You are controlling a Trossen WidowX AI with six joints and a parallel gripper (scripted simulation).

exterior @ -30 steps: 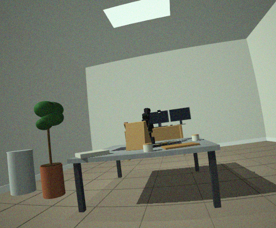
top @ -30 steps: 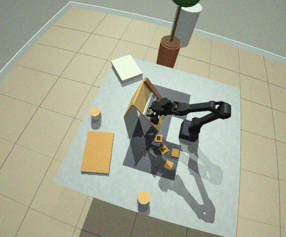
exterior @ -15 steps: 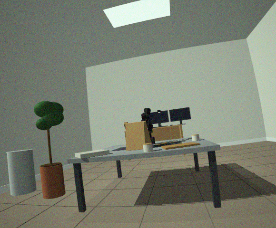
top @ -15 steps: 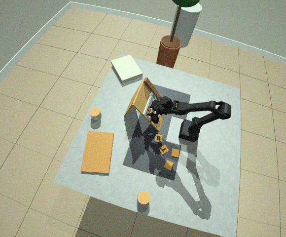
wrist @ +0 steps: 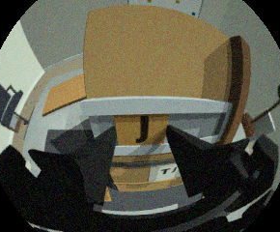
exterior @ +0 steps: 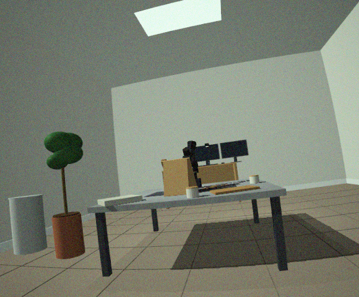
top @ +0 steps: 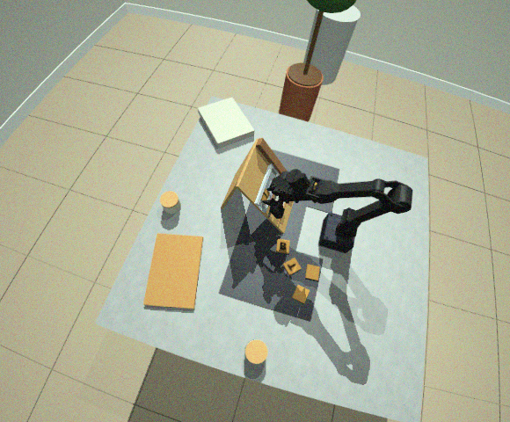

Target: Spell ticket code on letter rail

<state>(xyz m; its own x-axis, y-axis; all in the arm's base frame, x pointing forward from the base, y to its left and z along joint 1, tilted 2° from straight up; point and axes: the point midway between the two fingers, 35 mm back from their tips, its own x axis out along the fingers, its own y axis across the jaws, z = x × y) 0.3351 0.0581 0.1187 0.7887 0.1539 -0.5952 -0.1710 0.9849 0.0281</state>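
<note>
The J tile (wrist: 142, 130) sits upright between the rail's two pale lips, with bare channel on both sides of it in the wrist view. My gripper (wrist: 142, 130) (top: 270, 200) is shut on the J tile at the letter rail (wrist: 154, 105) (top: 263, 186). The ticket (wrist: 164, 172) below the rail shows a T and part of another mark; my right finger hides the rest. A B tile (top: 283, 246), a tile with a T- or Y-like letter (top: 292, 265) and two tiles with no readable letter, one (top: 312, 272) nearer the arm's base and one (top: 301, 294) farther forward, lie on the counter.
The sloped wooden board (top: 251, 174) (wrist: 150, 53) has a raised brown side (wrist: 237, 87) at the rail's right. A white block (top: 226, 120), an orange panel (top: 173, 272) and two orange-topped cups (top: 170, 200) (top: 256, 352) stand or lie on the counter (top: 123, 294).
</note>
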